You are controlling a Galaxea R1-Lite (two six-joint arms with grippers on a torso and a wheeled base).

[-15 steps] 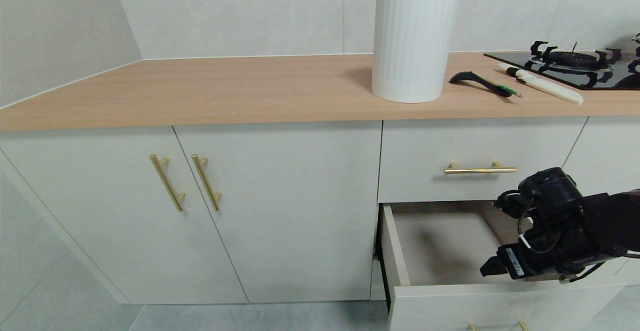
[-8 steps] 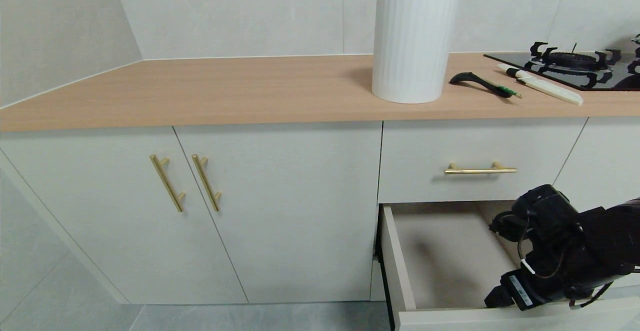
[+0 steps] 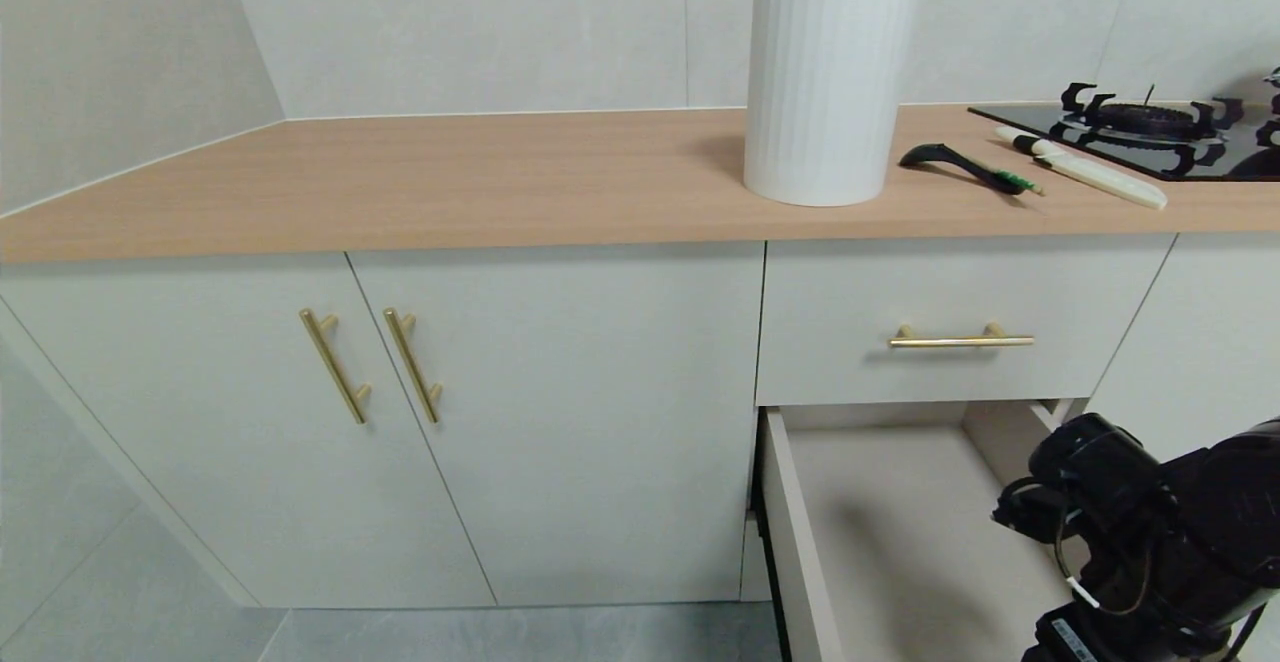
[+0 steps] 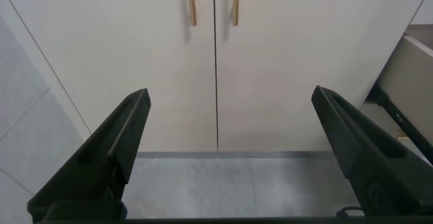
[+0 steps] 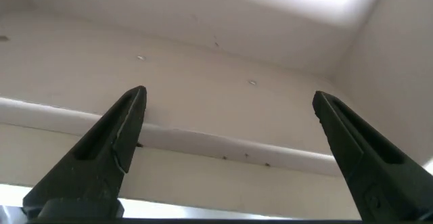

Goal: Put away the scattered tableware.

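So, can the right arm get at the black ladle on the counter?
Probably yes, after rising: the black ladle lies uncovered between the white container and the knife. The right end effector, open, sits low at the open drawer.

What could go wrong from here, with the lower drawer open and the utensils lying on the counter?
1. The right hand hangs open at the front of the pulled-out drawer. Rising to the counter, the arm could catch the upper drawer's handle.
2. The black spoon and white knife lie close together, so grasping one may nudge the other.
3. The tall white container stands beside the spoon and could be knocked.
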